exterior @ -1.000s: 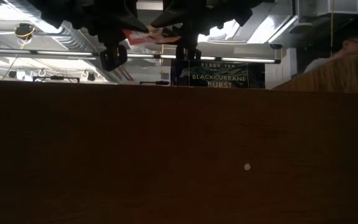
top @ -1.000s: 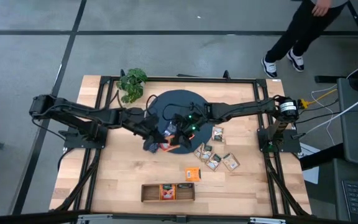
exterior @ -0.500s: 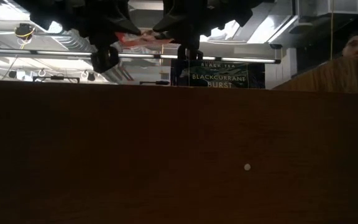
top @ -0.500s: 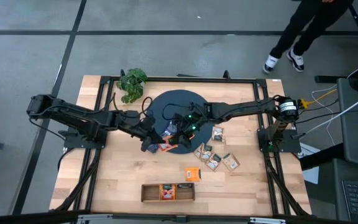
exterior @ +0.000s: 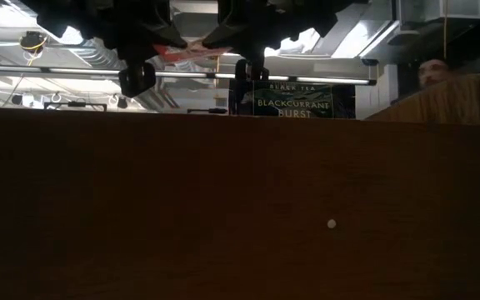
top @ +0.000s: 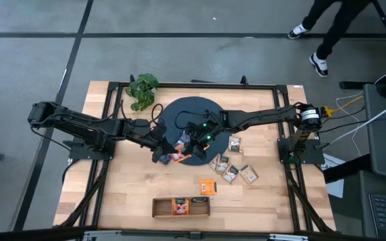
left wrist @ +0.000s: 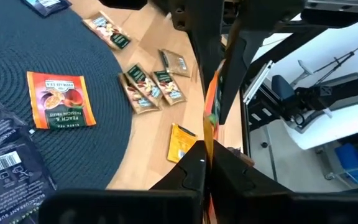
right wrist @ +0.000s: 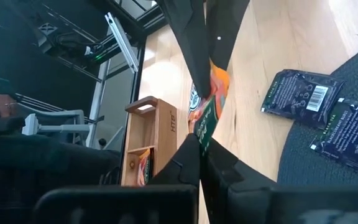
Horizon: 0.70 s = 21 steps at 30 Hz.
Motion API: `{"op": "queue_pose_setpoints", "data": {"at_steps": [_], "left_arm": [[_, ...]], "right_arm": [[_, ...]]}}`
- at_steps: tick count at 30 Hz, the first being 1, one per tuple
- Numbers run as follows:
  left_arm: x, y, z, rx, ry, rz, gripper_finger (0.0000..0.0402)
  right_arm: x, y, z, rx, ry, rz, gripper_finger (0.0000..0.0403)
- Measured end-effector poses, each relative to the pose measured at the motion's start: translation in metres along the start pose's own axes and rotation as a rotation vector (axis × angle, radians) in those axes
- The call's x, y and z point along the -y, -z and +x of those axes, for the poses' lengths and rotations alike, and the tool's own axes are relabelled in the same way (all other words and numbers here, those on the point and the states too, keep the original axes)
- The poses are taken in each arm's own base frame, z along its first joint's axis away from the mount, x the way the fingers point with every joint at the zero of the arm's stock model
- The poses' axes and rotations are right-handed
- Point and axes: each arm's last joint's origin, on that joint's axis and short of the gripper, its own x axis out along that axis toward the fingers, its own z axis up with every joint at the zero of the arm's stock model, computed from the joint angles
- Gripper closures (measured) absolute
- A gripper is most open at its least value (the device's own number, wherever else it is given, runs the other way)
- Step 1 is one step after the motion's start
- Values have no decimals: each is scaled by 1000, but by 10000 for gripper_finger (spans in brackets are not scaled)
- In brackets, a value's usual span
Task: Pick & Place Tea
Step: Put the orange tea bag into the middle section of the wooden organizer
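the right gripper (top: 191, 148) is closing its fingers onto the red-orange sachet (top: 178, 157) that the left gripper (top: 168, 154) is already pinching, where a second ago the right one was standing wide beside it. so both grippers are now clamping the same sachet, held edge-on in the air between them at the near rim of the dark round mat (top: 189, 110). that is looking like a hand-over, and the left one would need to be letting go next.

counting is getting rough from above: roughly five beige-green sachets (top: 228, 166) are lying on the wood right of the mat, one orange sachet (top: 208, 187) is sitting nearer the wooden tray (top: 161, 207), two orange ones are resting in the tray, and one orange and at least two blue ones (right wrist: 296, 92) are lying on the mat. one green plant (top: 142, 90) is standing at the far edge.
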Motion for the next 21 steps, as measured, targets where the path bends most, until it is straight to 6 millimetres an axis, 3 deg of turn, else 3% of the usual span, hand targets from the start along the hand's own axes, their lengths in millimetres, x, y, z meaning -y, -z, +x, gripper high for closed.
{"op": "queue_pose_setpoints", "data": {"at_steps": [6, 13, 21], "left_arm": [[0, 3, 0, -53, 29, -38, 374], [-3, 9, 0, -154, 37, -96, 327], [-11, 21, -3, -301, -25, -102, 309]], "right_arm": [[-4, 6, 3, -49, -4, 35, 399], [-13, 17, 8, -124, -24, 55, 401], [-53, 9, 4, -186, 13, 56, 401]]}}
